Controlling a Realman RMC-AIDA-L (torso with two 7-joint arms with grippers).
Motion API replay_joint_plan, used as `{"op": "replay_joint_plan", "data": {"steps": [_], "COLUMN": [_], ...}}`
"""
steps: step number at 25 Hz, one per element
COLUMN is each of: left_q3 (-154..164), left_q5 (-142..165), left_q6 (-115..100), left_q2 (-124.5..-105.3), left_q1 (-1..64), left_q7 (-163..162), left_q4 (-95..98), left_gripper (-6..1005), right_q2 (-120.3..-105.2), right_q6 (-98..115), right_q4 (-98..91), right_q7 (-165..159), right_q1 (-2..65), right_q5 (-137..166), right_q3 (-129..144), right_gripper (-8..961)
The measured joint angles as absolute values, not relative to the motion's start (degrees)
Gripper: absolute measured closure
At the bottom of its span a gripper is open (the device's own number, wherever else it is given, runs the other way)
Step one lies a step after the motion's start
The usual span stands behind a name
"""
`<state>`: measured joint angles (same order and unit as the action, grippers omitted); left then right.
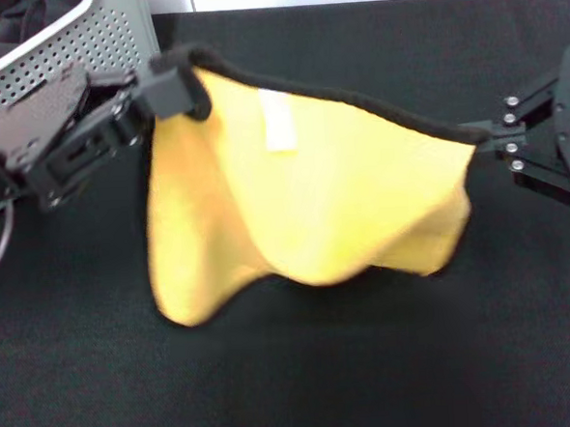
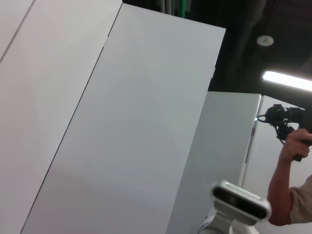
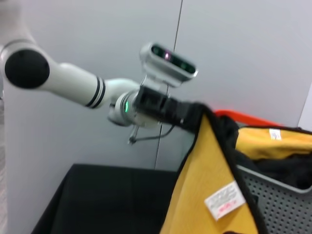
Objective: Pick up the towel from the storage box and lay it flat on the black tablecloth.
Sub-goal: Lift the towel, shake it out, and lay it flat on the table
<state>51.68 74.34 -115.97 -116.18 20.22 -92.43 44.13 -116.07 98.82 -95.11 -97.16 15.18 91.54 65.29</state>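
While its lower folds sag freely above the black tablecloth (image 1: pixel 304 367) in the centre of the frame, the towel (image 1: pixel 304 203) hangs stretched between both arms. A small white label (image 1: pixel 277 119) sits near its top edge, lettering unreadable. The right gripper (image 1: pixel 482 136) pinches one corner mid-right, the left gripper (image 1: pixel 176 89) another upper left. The storage box (image 1: pixel 90 37) fills the upper-left corner.

White wall panels (image 2: pixel 122 126); a person's arm (image 2: pixel 285 185).
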Motion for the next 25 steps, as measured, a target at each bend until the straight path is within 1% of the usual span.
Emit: {"op": "replay_joint_plan", "data": {"steps": [6, 9, 10, 14, 21, 25], "left_q3": [53.1, 56.4, 61.8, 68.2, 72.4, 76.5], "left_q5": [73.7, 72.2, 69.2, 66.3, 63.8, 61.8], "left_q6": [-116.6, -116.7, -116.7, -116.7, -116.8, -116.8], "left_q2": [-117.95, -117.82, -116.92, -116.03, -116.41, -116.1], "left_q1": [14.2, 12.4, 9.8, 6.6, 2.6, 0.5], "left_q7": [-94.1, -93.8, -92.6, -88.8, -87.7, -87.2], "left_q4": [51.1, 52.9, 54.8, 56.6, 56.3, 55.6], "left_gripper": [993, 993, 993, 993, 993, 993], "right_q2": [-115.94, -115.93, -115.92, -115.94, -116.04, -116.1], "right_q6": [101.3, 102.9, 103.8, 108.2, 115.1, 118.4], "right_q4": [-99.7, -101.6, -101.9, -102.2, -102.0, -101.6], "right_q7": [-99.8, -101.0, -101.3, -101.7, -101.8, -101.8], "right_q1": [11.4, 9.8, 9.4, 7.4, 4.3, 1.7], "right_q5": [88.6, 87.9, 87.6, 84.8, 80.3, 78.2], "right_q3": [64.7, 64.4, 64.2, 61.9, 58.2, 56.9], "right_gripper": [922, 921, 920, 918, 914, 912]}}
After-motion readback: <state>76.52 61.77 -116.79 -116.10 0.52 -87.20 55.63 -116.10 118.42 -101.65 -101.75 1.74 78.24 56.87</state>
